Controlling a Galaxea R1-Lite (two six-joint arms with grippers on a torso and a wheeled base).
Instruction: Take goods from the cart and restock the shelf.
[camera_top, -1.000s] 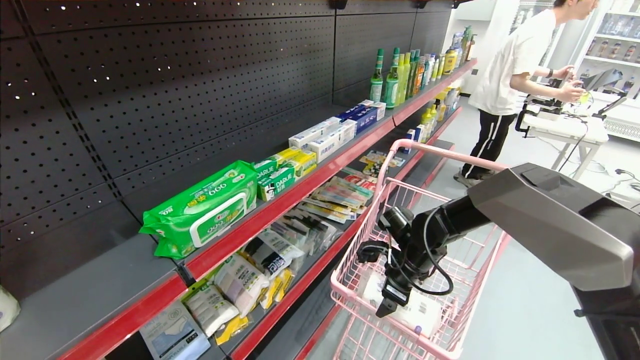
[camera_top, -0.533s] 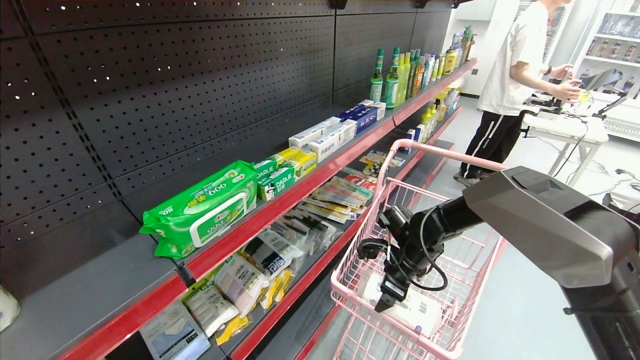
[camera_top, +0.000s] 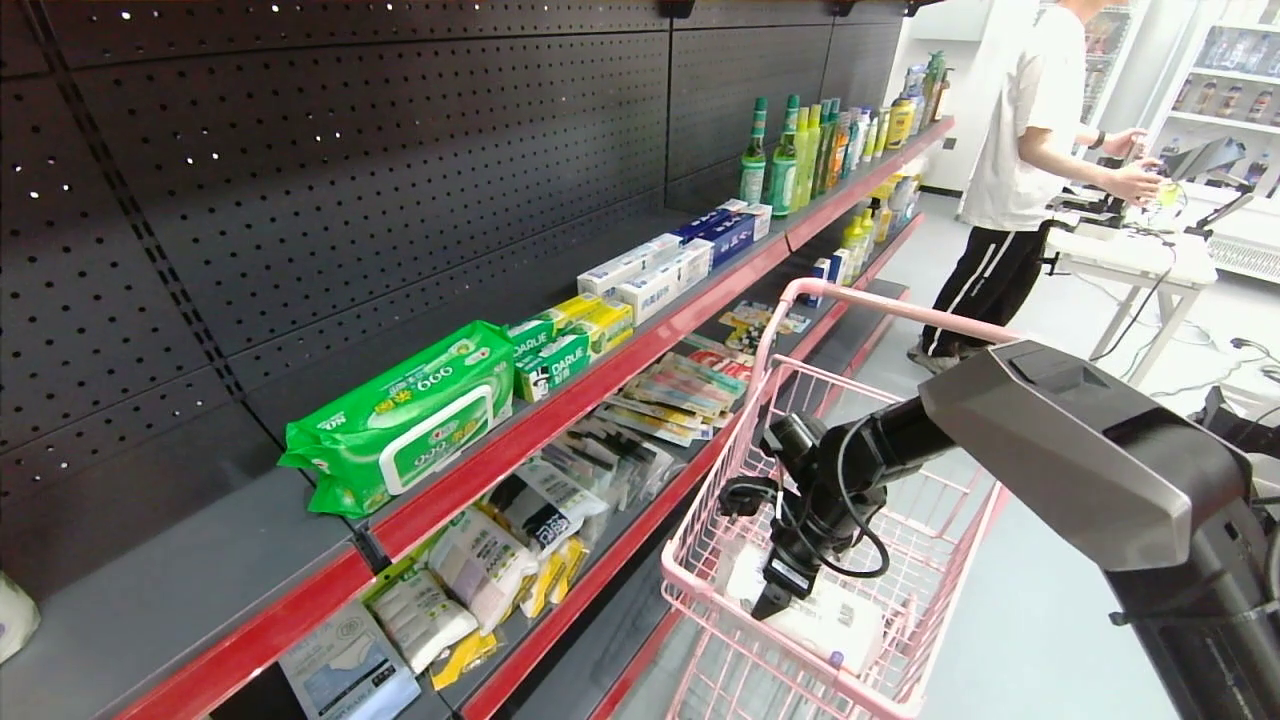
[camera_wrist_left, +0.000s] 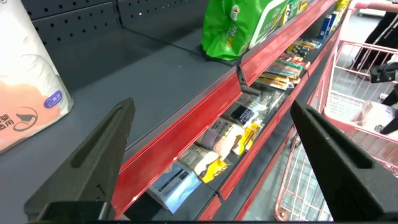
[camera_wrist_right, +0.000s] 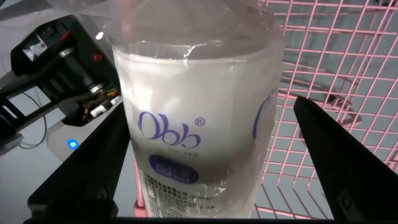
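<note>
Pink wire cart (camera_top: 690, 578) is parked just beside the shelf (camera_top: 200, 560). A white wrapped pack (camera_top: 838, 628) lies in its basket.

Right end effector (camera_top: 772, 600) is down inside the cart, on top of that pack. From the right wrist: fingers (camera_wrist_right: 81, 180) spread wide, one on each side of the pack (camera_wrist_right: 199, 143), which sits between them. Can't tell if the pads are touching the wrap.

Left end effector (camera_wrist_left: 212, 109) hangs in front of the upper shelf board, jaws wide, nothing between them. On that board near it is a white-and-pink tissue pack (camera_wrist_left: 25, 81), well apart from the green wipes pack (camera_top: 410, 415).

Farther along the same board:
- green/yellow toothpaste boxes (camera_top: 562, 345), just beside the wipes
- white and blue boxes (camera_top: 680, 258)
- green bottles (camera_top: 790, 150) at the far section

Lower shelf carries flat bagged goods (camera_top: 480, 565), overlapping each other.
</note>
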